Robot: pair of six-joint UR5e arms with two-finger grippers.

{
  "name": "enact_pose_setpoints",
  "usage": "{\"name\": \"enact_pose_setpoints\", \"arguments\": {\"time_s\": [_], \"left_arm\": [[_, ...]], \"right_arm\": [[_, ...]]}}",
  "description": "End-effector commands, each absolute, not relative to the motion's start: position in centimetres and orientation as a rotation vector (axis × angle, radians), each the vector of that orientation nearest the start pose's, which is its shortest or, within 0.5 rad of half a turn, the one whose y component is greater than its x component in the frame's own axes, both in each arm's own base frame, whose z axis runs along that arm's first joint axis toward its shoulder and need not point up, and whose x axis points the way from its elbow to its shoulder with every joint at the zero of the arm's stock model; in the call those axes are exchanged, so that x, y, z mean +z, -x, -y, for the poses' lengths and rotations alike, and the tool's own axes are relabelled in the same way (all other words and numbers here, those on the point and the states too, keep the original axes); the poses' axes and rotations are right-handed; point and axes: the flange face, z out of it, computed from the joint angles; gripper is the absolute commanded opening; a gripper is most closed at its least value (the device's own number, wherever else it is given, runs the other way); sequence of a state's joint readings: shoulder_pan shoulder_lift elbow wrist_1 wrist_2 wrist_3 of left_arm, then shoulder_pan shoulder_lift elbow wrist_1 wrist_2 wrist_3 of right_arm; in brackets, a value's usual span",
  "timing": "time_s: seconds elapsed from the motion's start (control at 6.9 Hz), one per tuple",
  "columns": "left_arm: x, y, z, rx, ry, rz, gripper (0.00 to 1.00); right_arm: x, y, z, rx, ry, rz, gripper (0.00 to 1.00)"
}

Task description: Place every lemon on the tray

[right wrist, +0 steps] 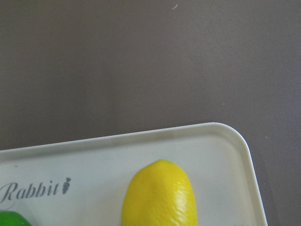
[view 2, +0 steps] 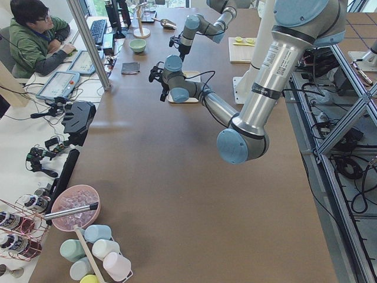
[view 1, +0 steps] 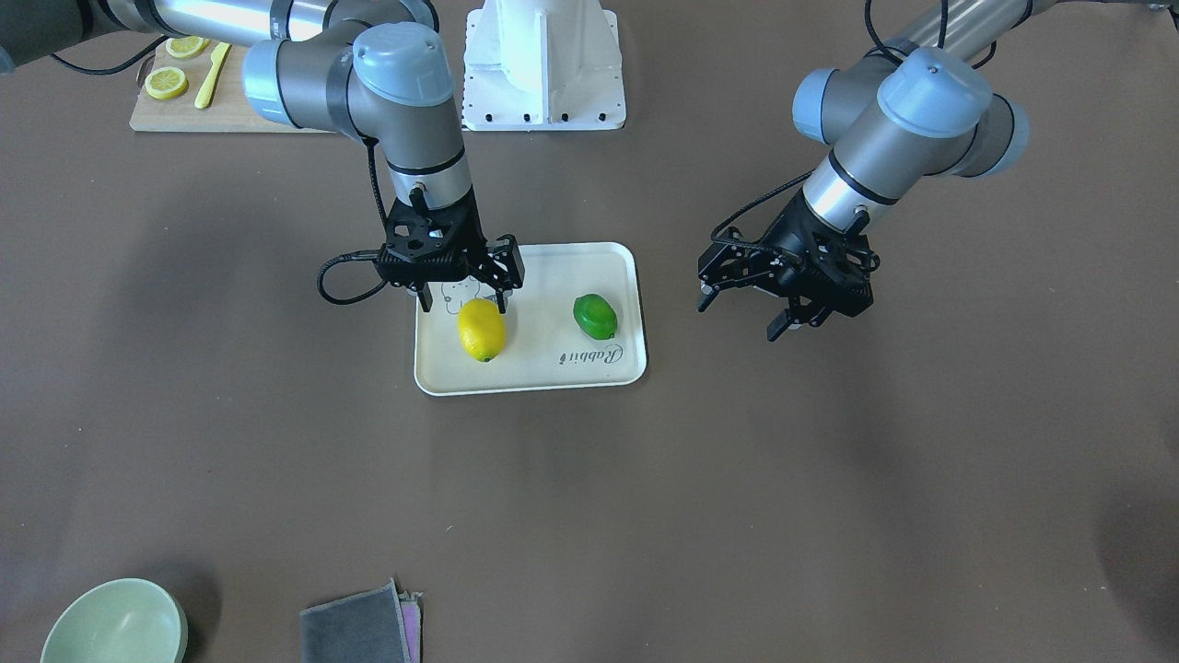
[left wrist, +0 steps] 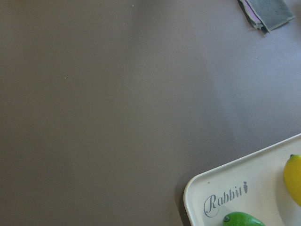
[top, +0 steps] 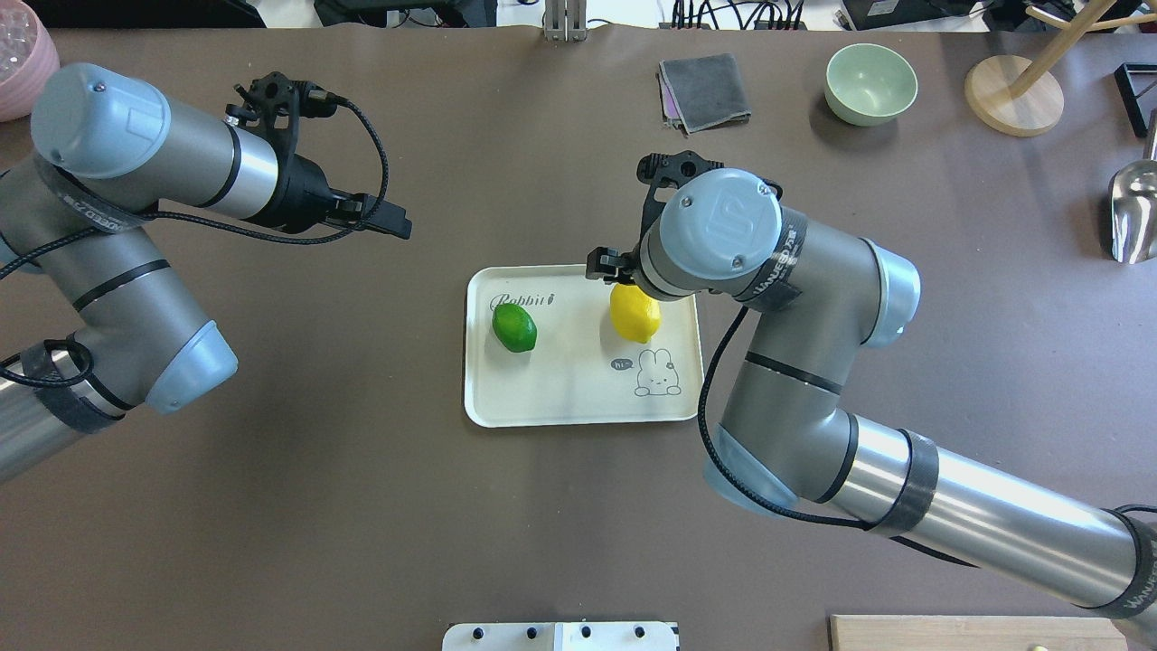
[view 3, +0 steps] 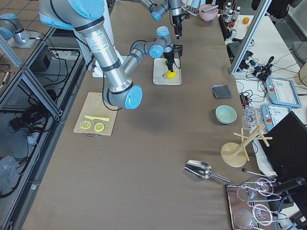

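Observation:
The cream tray (view 1: 553,368) lies at the table's middle, also in the overhead view (top: 578,389). The yellow lemon (view 1: 482,330) (top: 634,314) and the green lemon (view 1: 595,316) (top: 513,327) both lie on it, apart. My right gripper (view 1: 463,299) hangs just above the yellow lemon's far end, open, one finger on each side, gripping nothing. Its wrist view shows the yellow lemon (right wrist: 160,195) resting on the tray (right wrist: 94,160). My left gripper (view 1: 741,318) is open and empty, above bare table beside the tray. Its wrist view shows the tray corner (left wrist: 263,179).
A bamboo cutting board (view 1: 166,115) with lemon slices and a yellow knife lies by the robot's base. A green bowl (top: 870,83), a grey cloth (top: 703,90), a wooden stand (top: 1012,95) and a metal scoop (top: 1134,212) sit at the far side.

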State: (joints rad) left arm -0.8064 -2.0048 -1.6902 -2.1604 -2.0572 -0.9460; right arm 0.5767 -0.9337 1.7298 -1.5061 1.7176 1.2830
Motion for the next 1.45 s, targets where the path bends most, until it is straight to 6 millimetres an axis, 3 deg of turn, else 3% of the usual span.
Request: {"name": "enact_pose_setpoints", "arguments": {"time_s": [0.0, 0.14, 0.29, 0.43, 0.58, 0.72, 0.87, 1.01, 1.16, 1.3], "left_arm": [[29.5, -36.3, 52.7, 0.143, -0.420, -1.089, 0.99], [30.3, -33.4, 54.5, 0.239, -0.401, -1.030, 0.99], [31.3, -28.7, 56.8, 0.315, -0.406, -0.990, 0.99], [33.8, -23.2, 58.6, 0.359, -0.412, -0.947, 0.99], [36.2, -18.5, 59.5, 0.391, -0.407, -0.919, 0.99], [38.8, -14.1, 60.0, 0.410, -0.398, -0.904, 0.99], [41.5, -9.7, 59.9, 0.433, -0.387, -0.882, 0.99], [44.3, -4.4, 59.9, 0.436, -0.391, -0.842, 0.99], [46.1, -0.7, 60.3, 0.466, -0.379, -0.812, 0.99], [47.4, 2.4, 59.7, 0.457, -0.382, -0.796, 0.99]], "right_arm": [[22.0, 41.8, 50.2, 0.090, -0.185, 0.777, 1.00], [26.2, 37.7, 52.2, -0.009, -0.203, 0.721, 1.00], [30.8, 32.7, 54.1, -0.111, -0.206, 0.685, 1.00], [35.5, 25.3, 56.0, -0.201, -0.196, 0.687, 1.00], [40.4, 18.3, 56.3, -0.294, -0.182, 0.711, 1.00], [45.8, 11.2, 55.3, -0.320, -0.180, 0.696, 1.00], [51.0, 5.4, 53.4, -0.374, -0.178, 0.662, 1.00], [56.2, -0.1, 50.2, -0.363, -0.148, 0.640, 1.00], [59.8, -4.7, 47.1, -0.344, -0.134, 0.633, 1.00], [62.8, -7.2, 43.7, -0.292, -0.094, 0.635, 1.00]]}}
